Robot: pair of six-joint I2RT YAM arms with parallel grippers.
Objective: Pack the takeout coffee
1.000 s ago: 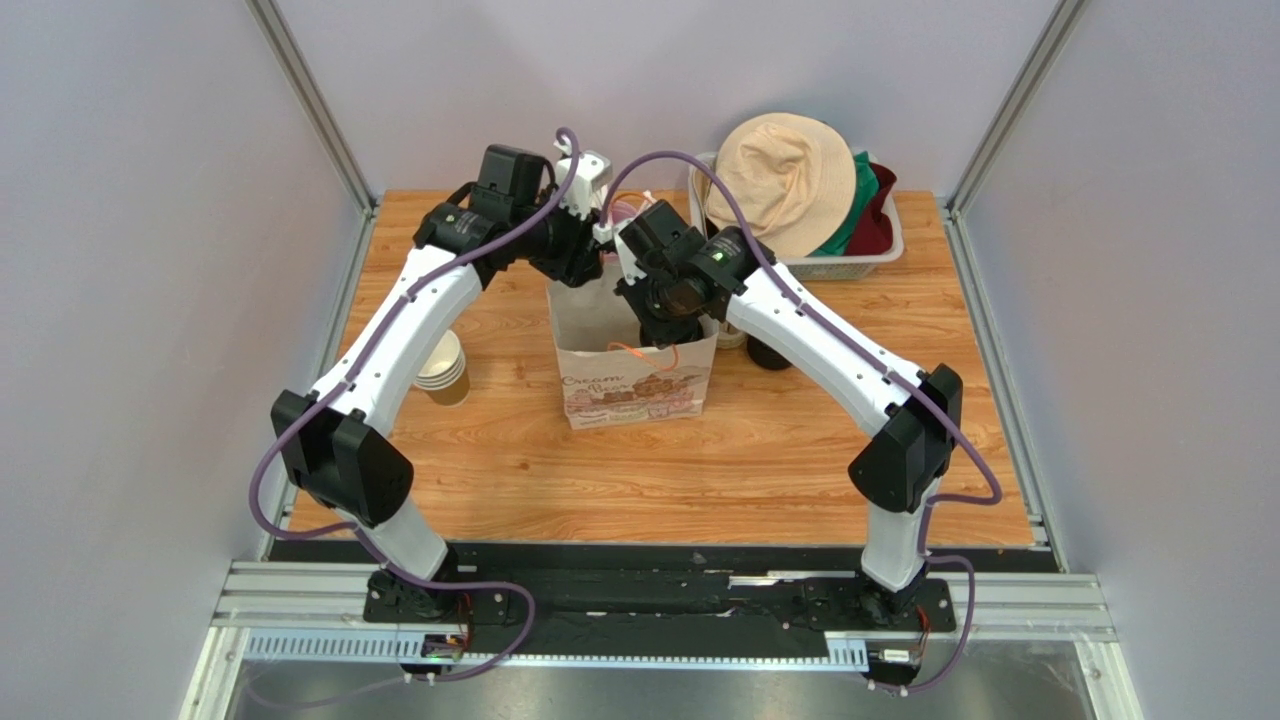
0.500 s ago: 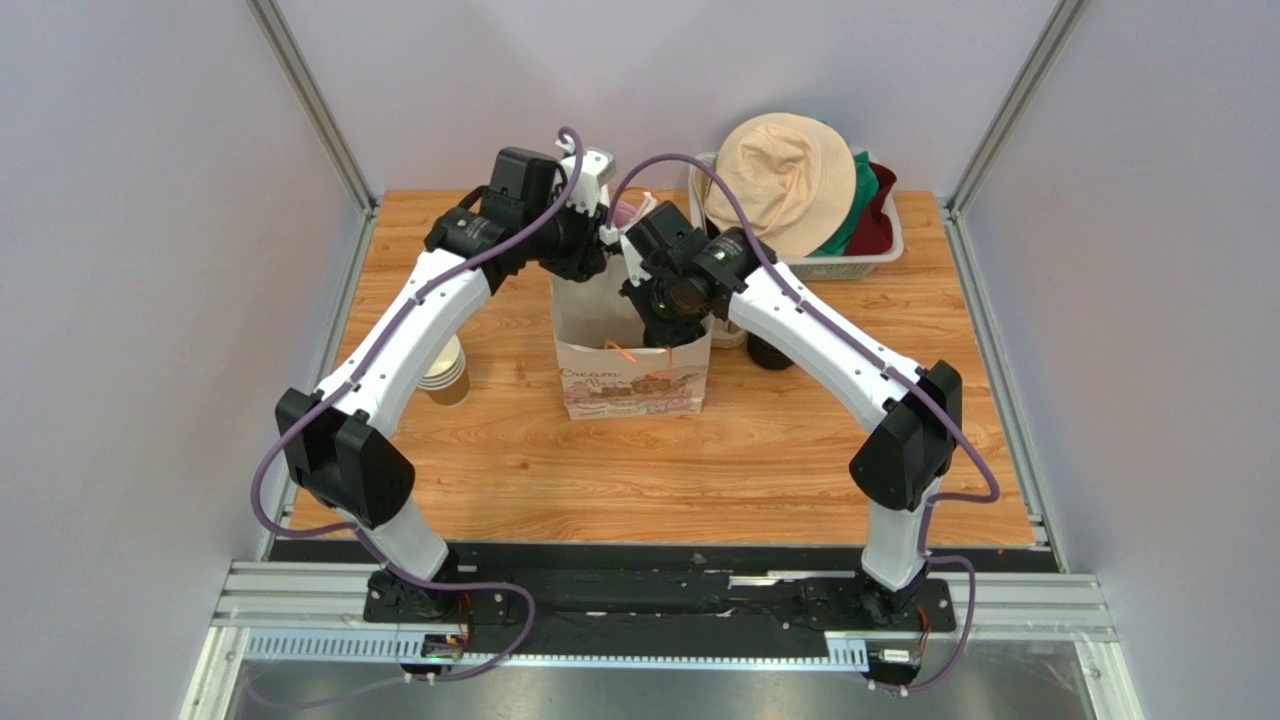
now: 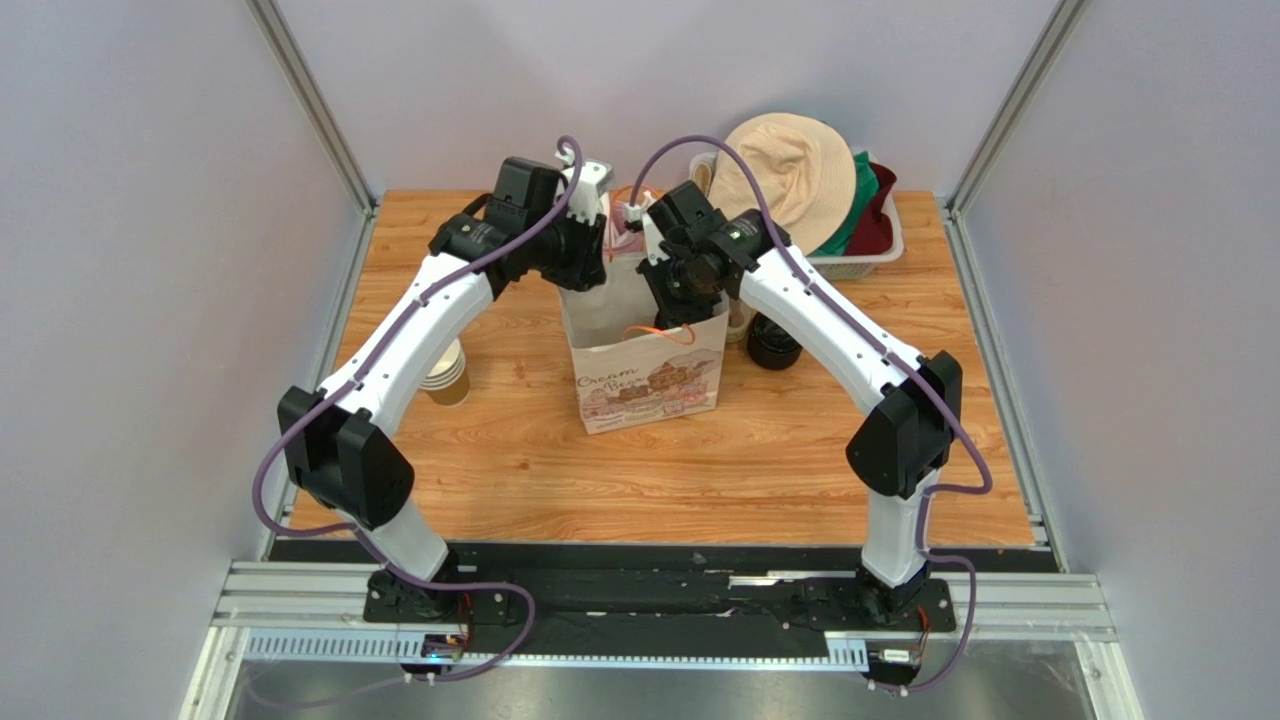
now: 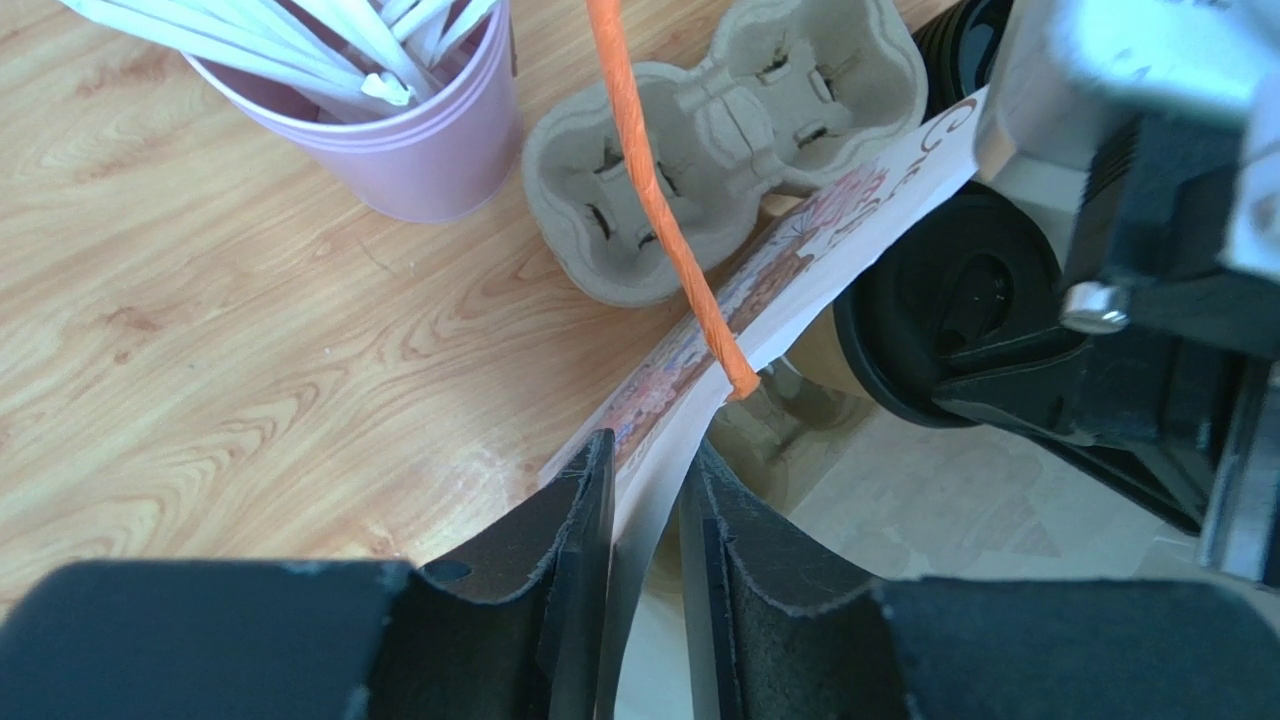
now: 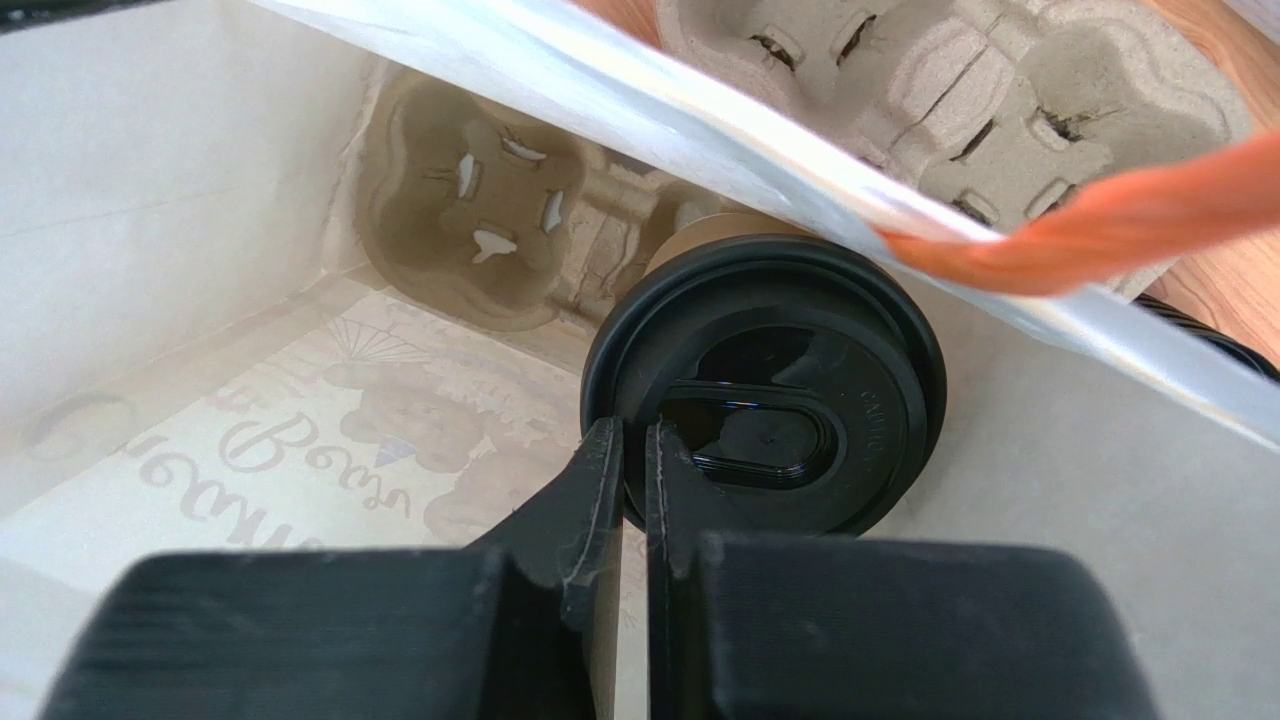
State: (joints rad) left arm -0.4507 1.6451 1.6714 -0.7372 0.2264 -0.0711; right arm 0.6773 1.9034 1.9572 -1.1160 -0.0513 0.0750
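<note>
Takeout coffee (image 5: 759,405) being held down inside paper bag (image 3: 643,375), lid rim being pinched by near-shut right fingers (image 5: 598,480). Bag wall being nipped by left fingers (image 4: 579,525). Cup judged light, crushable; lid slick (sidewall grip safer).

The left gripper (image 3: 598,267) meets the far left rim of an upright white printed paper bag (image 3: 646,387). The right gripper (image 3: 679,300), just beside it, dips into the bag's open mouth. A stack of brown paper cups (image 3: 443,368) stands well to the left gripper's left. A stack of round black plastic lids (image 3: 774,345) sits just right of the right gripper. Beyond that gripper, a grey plastic basket (image 3: 890,248) holds a beige fabric hat (image 3: 784,168).
</note>
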